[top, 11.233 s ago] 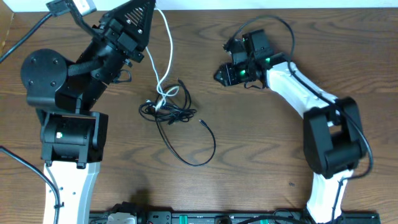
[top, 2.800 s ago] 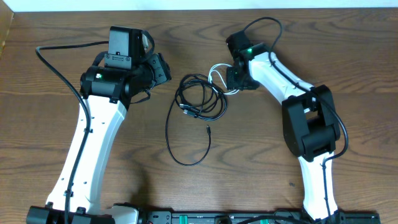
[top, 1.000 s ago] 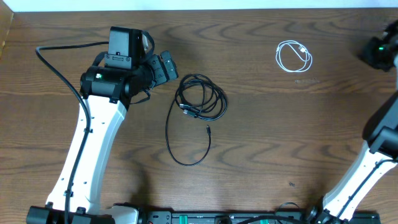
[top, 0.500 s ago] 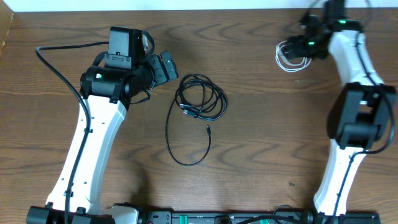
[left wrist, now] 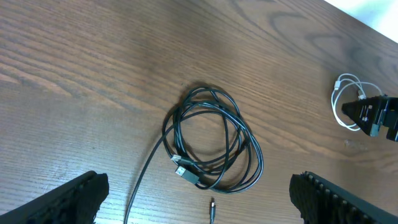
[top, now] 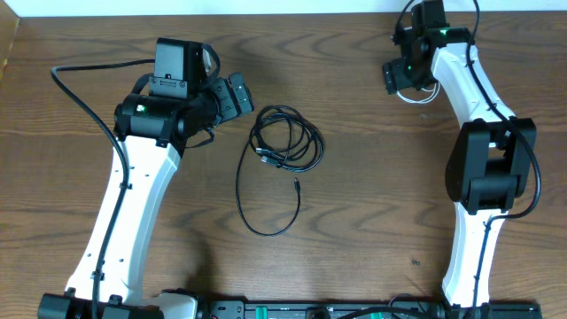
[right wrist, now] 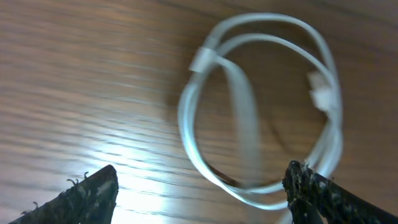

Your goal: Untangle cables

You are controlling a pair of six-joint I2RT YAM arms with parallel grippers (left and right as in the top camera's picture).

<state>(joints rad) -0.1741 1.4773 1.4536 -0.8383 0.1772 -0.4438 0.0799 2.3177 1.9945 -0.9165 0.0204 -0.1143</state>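
Knotting is threatening here: my right pincer [right wrist: 202,186] is hovering open over the white cable [right wrist: 203,60] on the bench [right wrist: 74,81], and pinching two loops together risks tightening them.

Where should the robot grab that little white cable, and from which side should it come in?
Probably the left arc of the white cable, where its loops run close together and can be pinched as one. The coil lies flat on the table, so the right pincer should come straight down from above, with its open jaws astride that arc. A sideways approach would likely just push the coil along.
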